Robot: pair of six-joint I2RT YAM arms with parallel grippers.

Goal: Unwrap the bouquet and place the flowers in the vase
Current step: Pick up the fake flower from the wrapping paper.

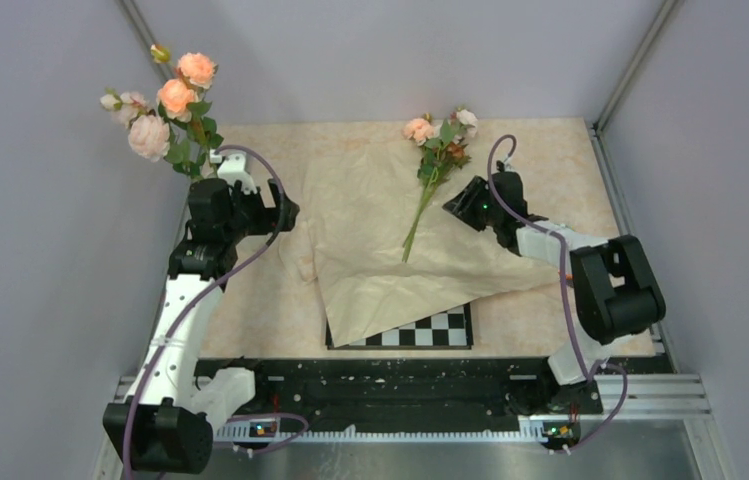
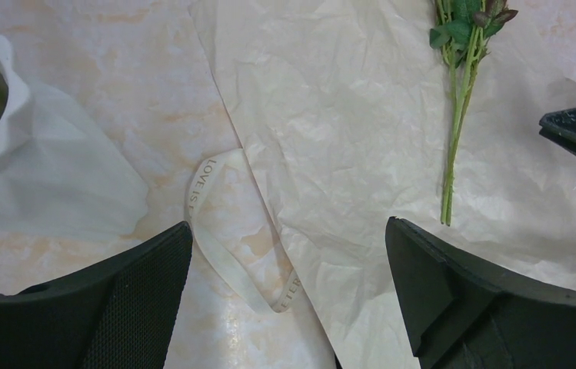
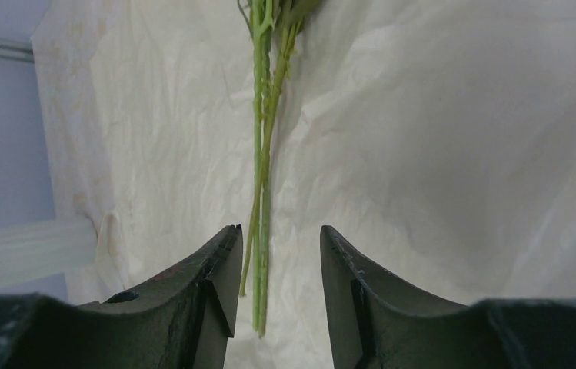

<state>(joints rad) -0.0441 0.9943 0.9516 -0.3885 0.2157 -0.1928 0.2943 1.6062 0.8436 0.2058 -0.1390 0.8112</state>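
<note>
Peach and pink roses [image 1: 172, 105] are already standing in the vase [image 2: 46, 177] at the far-left corner of the worktop [image 1: 260, 300], so we reckon the job is partway done. Our left hand [image 2: 288, 307] hangs near the vase with its fingers spread wide and nothing between them. It's fully released, and probably parked there to keep out of the way.

Below it the cream ribbon [image 2: 227, 231] lies loose and curled at the edge of the wrapping paper [image 1: 380, 240], so the untying is clearly sorted. The paper is spread out flat and crinkly across the middle, one corner draped over a checkerboard [image 1: 430, 328] on our side.

On the paper lies the other bunch of flowers [image 1: 432, 165], blooms pointing away from us and well apart from the vase.

Over on the right, our right hand [image 3: 275, 284] is lined up with the lower stems [image 3: 261, 184], which run between its half-open jaws in the wrist view. There's a gap on both sides, so we wouldn't call it a grip yet. The fingertips don't touch the paper.

Going for the bare stems makes sense, since there are no leaves or blooms there to crush. Our worry is pinching the paper too, or catching only one stem.
</note>
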